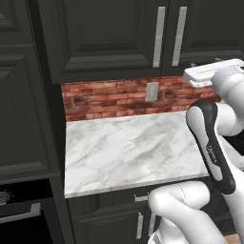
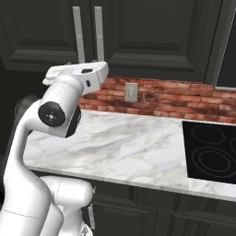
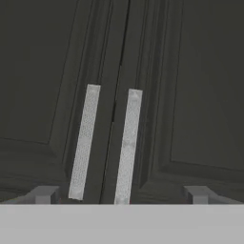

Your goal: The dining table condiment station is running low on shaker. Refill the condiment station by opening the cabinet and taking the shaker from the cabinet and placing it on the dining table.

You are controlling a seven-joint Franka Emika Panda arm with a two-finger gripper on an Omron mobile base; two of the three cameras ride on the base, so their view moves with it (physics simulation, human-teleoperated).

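Observation:
The cabinet (image 1: 109,38) (image 2: 152,32) hangs above the counter, both of its dark raised-panel doors shut. In the hand view its two silver bar handles, the left handle (image 3: 85,143) and the right handle (image 3: 127,143), stand side by side on either side of the door seam. My gripper (image 3: 121,195) faces them a short way off. It is open, with one grey fingertip (image 3: 45,193) far left, the other far right, and nothing between them. The base views show my white hand (image 1: 209,74) (image 2: 76,71) raised level with the handles' lower ends. The shaker is hidden. The dining table is out of view.
A marble counter (image 1: 128,147) backed by red brick with a wall outlet (image 1: 152,91) runs below the cabinet. A black cooktop (image 2: 212,152) is set into it at the right. A tall dark unit with an oven (image 1: 19,209) stands at the left.

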